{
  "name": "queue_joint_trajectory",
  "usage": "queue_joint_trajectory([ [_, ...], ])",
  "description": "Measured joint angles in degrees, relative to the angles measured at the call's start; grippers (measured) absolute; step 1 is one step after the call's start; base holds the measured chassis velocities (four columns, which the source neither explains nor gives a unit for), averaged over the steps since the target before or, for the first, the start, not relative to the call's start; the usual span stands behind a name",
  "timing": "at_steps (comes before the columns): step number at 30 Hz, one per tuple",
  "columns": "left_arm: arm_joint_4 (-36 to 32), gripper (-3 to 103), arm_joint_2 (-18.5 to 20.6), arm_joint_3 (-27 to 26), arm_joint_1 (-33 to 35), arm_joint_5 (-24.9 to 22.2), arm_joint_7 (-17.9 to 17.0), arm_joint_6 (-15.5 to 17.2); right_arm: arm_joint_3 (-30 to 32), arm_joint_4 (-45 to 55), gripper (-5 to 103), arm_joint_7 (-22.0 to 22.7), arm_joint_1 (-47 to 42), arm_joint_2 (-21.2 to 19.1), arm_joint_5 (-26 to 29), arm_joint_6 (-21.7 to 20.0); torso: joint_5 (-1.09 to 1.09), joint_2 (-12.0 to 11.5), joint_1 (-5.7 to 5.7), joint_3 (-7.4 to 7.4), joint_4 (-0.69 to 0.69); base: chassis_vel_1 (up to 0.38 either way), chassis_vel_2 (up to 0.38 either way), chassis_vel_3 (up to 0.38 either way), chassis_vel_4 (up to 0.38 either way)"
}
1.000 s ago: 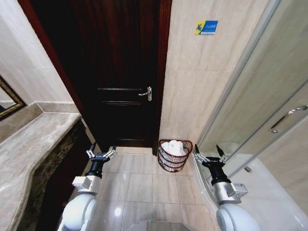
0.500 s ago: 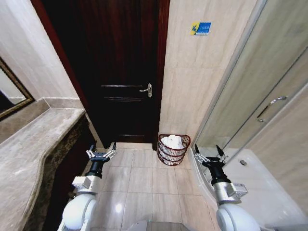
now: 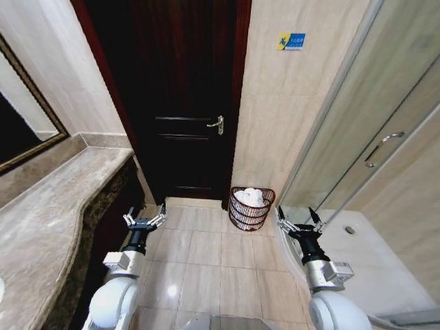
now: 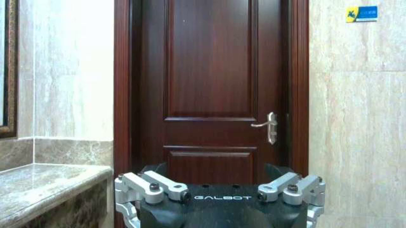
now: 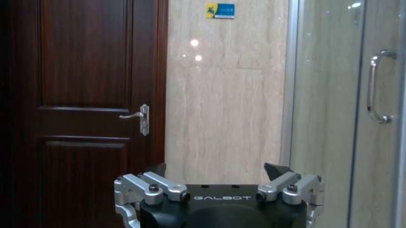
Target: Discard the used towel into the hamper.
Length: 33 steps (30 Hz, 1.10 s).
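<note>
The hamper (image 3: pixel 251 208), a small dark reddish-brown wire basket, stands on the floor against the beige wall just right of the door. White rolled towels (image 3: pixel 249 196) lie in its top. My left gripper (image 3: pixel 145 218) hangs open and empty over the floor tiles, left of the hamper and nearer to me. On the other side, my right gripper (image 3: pixel 300 218) is open and empty too, by the shower's edge. Both wrist views look over spread fingers: the left gripper (image 4: pixel 216 171) faces the door, the right gripper (image 5: pixel 216 168) faces the wall beside it.
A dark wooden door (image 3: pixel 185 103) with a lever handle is shut ahead. A marble counter (image 3: pixel 55 206) and a framed mirror (image 3: pixel 20 124) run along the left. A glass shower door (image 3: pixel 381 148) and white tray (image 3: pixel 357 254) close the right. Tiled floor (image 3: pixel 213 254) lies between.
The whole head view has shifted: the camera moved, so the hamper looks smaller and farther and more mirror shows at left. Both grippers keep the same open pose.
</note>
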Motion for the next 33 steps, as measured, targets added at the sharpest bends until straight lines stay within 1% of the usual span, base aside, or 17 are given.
queue_joint_trajectory([
  [33,0.00,100,0.00,0.00,0.00,0.00,0.00,0.00,0.00,0.00,100,0.00,0.00,0.00,0.00,0.00,0.00,-0.01,0.00,0.00,0.00,0.086,-0.089,-0.088,0.088],
])
